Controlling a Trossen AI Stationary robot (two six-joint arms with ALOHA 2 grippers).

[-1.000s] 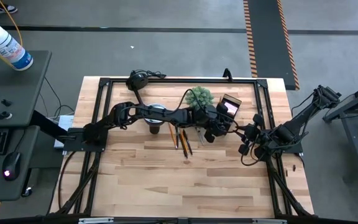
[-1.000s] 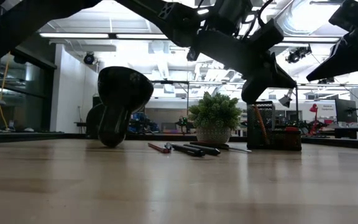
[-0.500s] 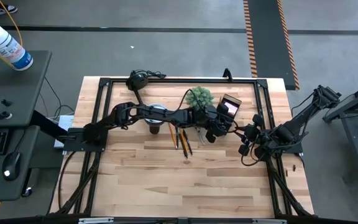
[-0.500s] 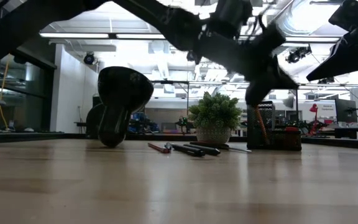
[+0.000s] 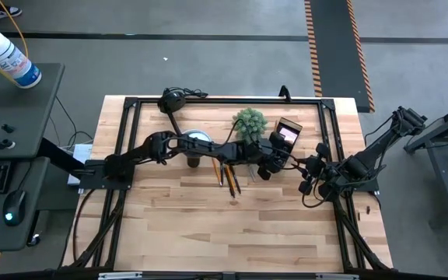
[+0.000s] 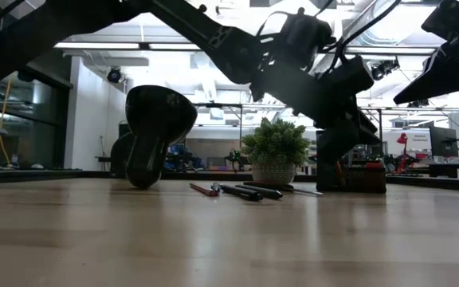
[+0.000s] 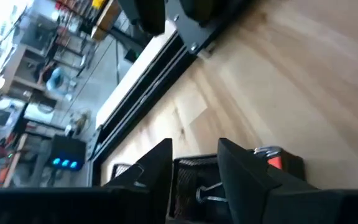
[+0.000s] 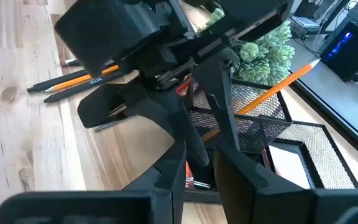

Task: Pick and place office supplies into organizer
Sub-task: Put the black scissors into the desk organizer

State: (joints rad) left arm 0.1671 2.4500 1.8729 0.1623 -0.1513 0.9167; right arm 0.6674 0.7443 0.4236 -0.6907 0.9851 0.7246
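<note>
The black mesh organizer stands at the far right of the table, and a red scissors handle shows in it. An orange pencil leans tilted in one compartment, tip up. My left gripper hovers open just over the organizer, its fingers beside the pencil's lower part. Several pencils and pens lie flat on the table to the organizer's left. My right gripper waits open by a narrow gap near the table's right edge. My left gripper stands open over the organizer, slanting down from the table's left. One finger is right beside the leaning pencil's lower part. I cannot tell whether it touches the pencil.
A small green plant stands just left of the organizer. A black desk lamp rests on the table's far left part, its base at the far edge. A black frame runs round the table. Bare wood lies toward the near edge.
My left gripper has sunk toward the organizer and tipped a little further down. The orange pencil that showed below it over the organizer still leans in the organizer, and the gripper now covers most of it in the low view.
</note>
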